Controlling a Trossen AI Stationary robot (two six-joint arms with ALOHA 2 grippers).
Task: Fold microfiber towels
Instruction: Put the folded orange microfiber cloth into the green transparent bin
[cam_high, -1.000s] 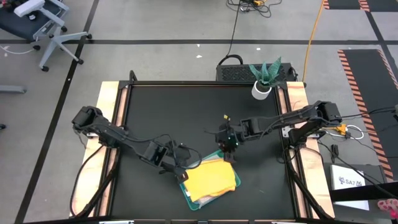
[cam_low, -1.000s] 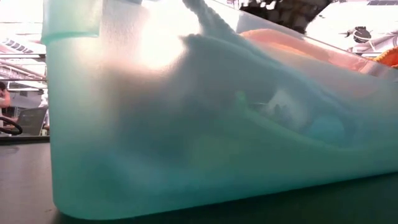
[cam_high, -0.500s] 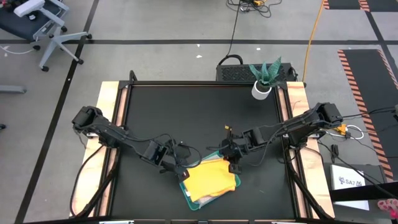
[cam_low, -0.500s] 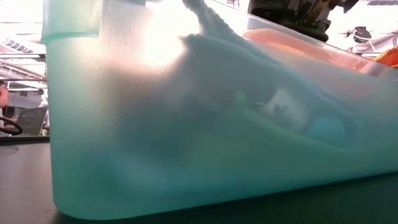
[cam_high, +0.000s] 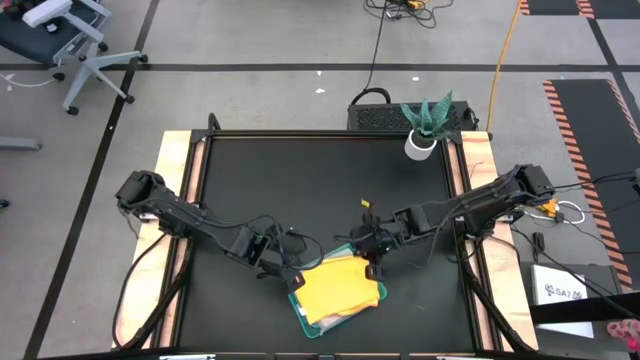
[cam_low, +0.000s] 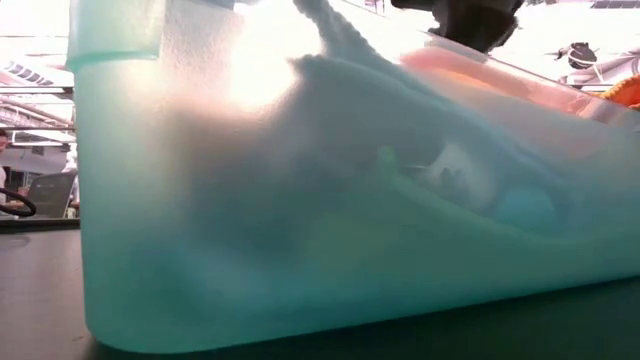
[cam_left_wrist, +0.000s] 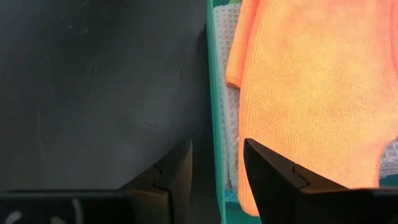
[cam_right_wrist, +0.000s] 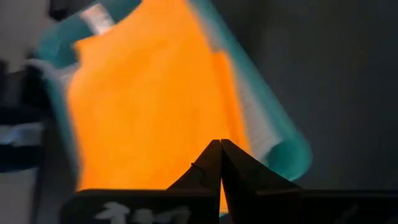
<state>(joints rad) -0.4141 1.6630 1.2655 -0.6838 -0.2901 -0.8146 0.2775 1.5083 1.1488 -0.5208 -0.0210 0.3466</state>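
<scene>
The yellow-orange towel (cam_high: 340, 292) is soft and fuzzy. It lies spread on top of the pile in the teal plastic tray (cam_high: 303, 316), near the front of the black table (cam_high: 300, 180). Under it a pale grey-white towel (cam_left_wrist: 227, 74) peeks out; it has a bumpy waffle weave. From table height the tray wall (cam_low: 300, 260) looks cloudy and see-through, with blurry cloth shapes behind it. No writing on these things can be read.

The left gripper (cam_high: 290, 280) sits at the tray's left edge. Its two dark fingers (cam_left_wrist: 273, 174) are a little apart, one on each side of the tray's thin rim, and they do not squeeze it.

The right gripper (cam_high: 373, 268) is at the tray's back right corner, over the orange towel's edge. Its fingertips (cam_right_wrist: 219, 163) are pressed together and hold nothing.

A small green plant in a white pot (cam_high: 424, 130) stands at the table's far right corner.
</scene>
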